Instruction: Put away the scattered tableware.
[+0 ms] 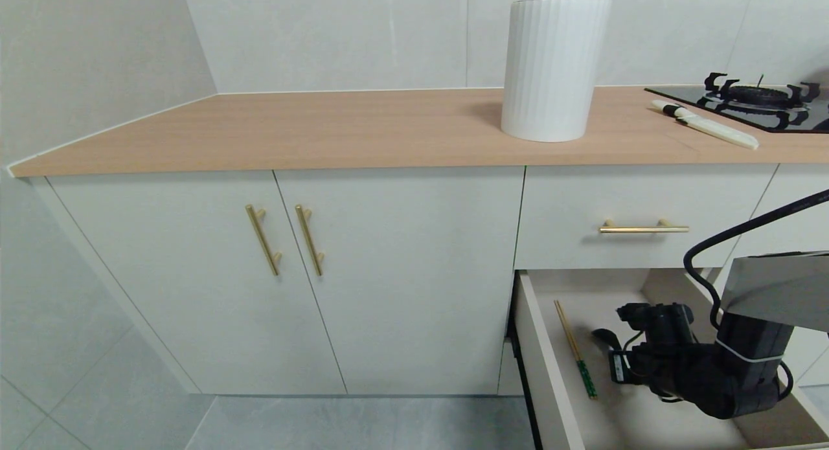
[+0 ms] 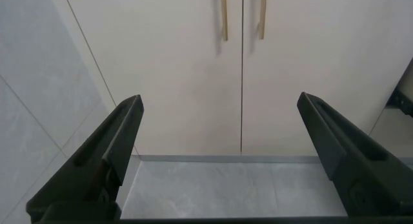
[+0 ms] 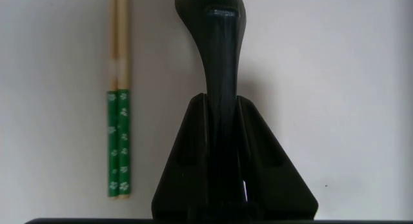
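Right fingers (image 3: 184,166) around spoon (image 3: 216,30), beside chopsticks (image 3: 119,88)

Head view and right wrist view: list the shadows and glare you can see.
Head view: the white ribbed cylindrical container casts a soft shadow leftward on the wooden countertop; the brass drawer handle, a faint one beneath it. Right wrist view: a pale glint on the black spoon in the right gripper, dim shadow beside it.
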Robot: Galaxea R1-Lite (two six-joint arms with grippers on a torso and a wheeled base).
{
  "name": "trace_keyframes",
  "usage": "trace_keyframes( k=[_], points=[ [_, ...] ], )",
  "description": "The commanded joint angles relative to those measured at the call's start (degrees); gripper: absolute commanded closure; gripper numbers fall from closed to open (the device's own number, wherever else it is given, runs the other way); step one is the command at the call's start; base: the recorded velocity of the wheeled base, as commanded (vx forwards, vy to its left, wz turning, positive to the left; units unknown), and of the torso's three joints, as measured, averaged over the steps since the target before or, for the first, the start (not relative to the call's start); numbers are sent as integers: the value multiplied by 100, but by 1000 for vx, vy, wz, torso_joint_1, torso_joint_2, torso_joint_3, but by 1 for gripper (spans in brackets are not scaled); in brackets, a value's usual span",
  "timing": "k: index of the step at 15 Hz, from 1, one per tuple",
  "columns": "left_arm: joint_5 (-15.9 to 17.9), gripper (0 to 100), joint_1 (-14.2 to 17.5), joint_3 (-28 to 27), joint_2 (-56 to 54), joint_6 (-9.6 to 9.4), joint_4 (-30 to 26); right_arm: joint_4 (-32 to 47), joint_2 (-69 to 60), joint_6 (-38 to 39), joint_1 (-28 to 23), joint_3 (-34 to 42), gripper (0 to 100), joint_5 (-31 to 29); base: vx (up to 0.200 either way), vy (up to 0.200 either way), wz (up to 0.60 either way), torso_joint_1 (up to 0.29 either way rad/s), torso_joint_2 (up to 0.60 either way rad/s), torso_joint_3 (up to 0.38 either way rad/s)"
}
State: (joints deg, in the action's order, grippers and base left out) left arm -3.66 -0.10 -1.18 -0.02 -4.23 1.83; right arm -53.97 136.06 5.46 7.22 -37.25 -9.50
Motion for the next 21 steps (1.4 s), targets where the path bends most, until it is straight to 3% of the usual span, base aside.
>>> trace_keyframes(
  k=[1,6,7,14,21],
  points=[
    [-3,0,1,-5,2,1,2,0,43,8,-10,-10,100,-8,0,0,0,0,0,0],
    [-3,0,1,-5,2,1,2,0,52,-1,-10,-1,100,-8,0,0,0,0,0,0],
    [-3,0,1,-5,2,1,2,0,43,-1,-10,-1,0,-8,0,0,0,0,0,0],
    [-3,0,1,-5,2,1,2,-8,-141,16,-10,25,0,-96,0,0,0,0,0,0],
    [-3,0,1,4,2,1,2,44,-2936,-10,69,1062,0,-413,0,0,0,0,0,0]
  ],
)
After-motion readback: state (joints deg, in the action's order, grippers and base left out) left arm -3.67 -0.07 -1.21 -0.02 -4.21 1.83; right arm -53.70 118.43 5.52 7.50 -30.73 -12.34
